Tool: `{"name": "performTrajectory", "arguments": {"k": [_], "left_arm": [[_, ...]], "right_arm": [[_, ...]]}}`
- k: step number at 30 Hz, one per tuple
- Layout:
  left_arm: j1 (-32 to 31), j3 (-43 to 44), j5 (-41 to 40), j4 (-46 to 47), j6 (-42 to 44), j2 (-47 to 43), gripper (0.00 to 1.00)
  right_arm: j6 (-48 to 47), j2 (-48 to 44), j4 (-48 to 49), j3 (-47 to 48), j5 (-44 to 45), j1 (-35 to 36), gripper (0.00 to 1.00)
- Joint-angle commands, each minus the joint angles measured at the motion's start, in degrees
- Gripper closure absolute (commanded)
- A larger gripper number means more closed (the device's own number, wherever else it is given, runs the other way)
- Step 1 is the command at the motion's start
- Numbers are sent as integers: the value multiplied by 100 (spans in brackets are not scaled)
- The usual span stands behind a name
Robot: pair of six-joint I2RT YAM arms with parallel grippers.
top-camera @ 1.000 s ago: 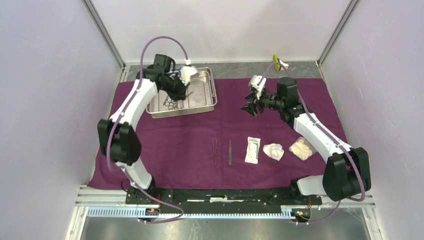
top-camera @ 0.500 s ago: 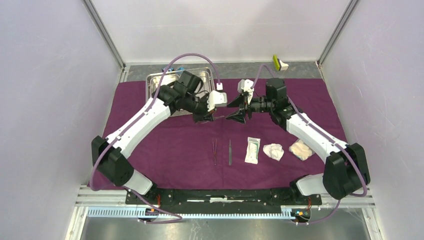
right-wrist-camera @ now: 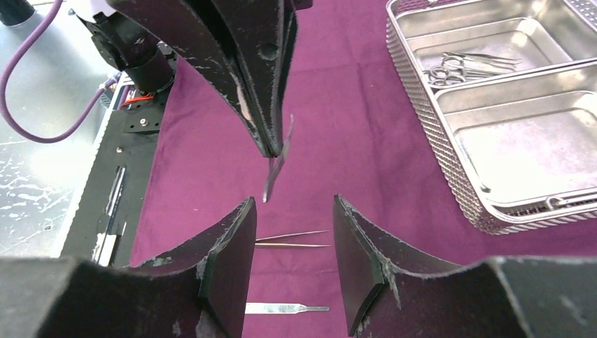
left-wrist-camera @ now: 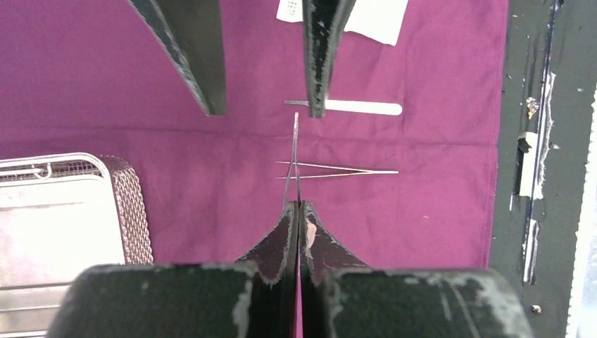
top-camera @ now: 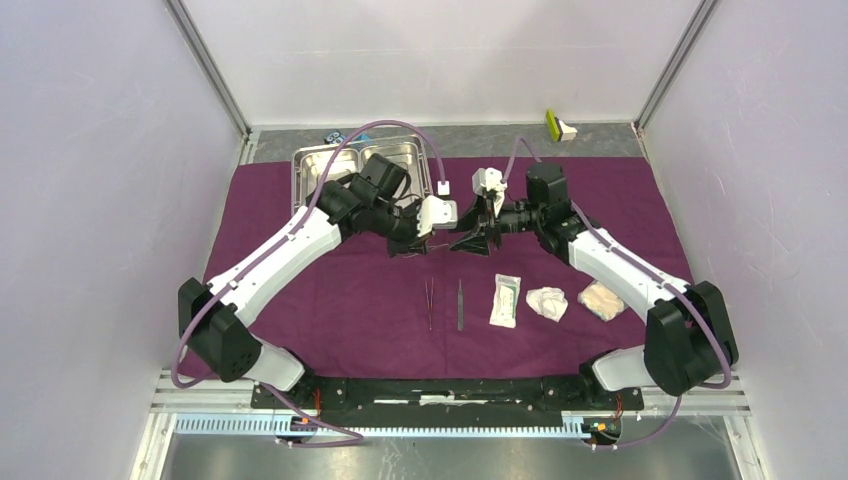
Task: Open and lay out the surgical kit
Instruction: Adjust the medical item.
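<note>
My left gripper (top-camera: 418, 238) is shut on a slim metal instrument (left-wrist-camera: 294, 158) and holds it above the purple cloth (top-camera: 330, 300) near the middle. My right gripper (top-camera: 470, 236) is open and faces it closely; the instrument's tip (right-wrist-camera: 277, 169) hangs just beyond my right fingers (right-wrist-camera: 232, 239). Tweezers (top-camera: 429, 303), a flat metal handle (top-camera: 460, 304), a white packet (top-camera: 506, 300) and two gauze wads (top-camera: 547, 302) lie in a row on the cloth. The steel tray (top-camera: 305, 165) stands at the back left, with ringed forceps (right-wrist-camera: 457, 67) in one compartment.
A small blue object (top-camera: 333, 136) lies behind the tray on the grey strip. A yellow-and-white object (top-camera: 558, 124) lies at the back right. The black base rail (top-camera: 450, 390) runs along the near edge, below the cloth.
My left arm has swung from over the tray to the middle of the cloth with the slim instrument. My right gripper has moved left toward it, still open.
</note>
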Motion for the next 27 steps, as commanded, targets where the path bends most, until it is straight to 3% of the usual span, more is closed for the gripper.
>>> {"name": "performTrajectory", "arguments": {"k": [1,18,27], "left_arm": [[-32,6,-9,524,-126,-200,98],[-84,-97,-101,568,-172,-137,98],[-94,-193,-79,694,-227,-96,98]], "right_arm": [[22,44,131,-85,-234,78,50],[289,182,411,-61,-155,158,59],[180,178,295,18,0,158,59]]}}
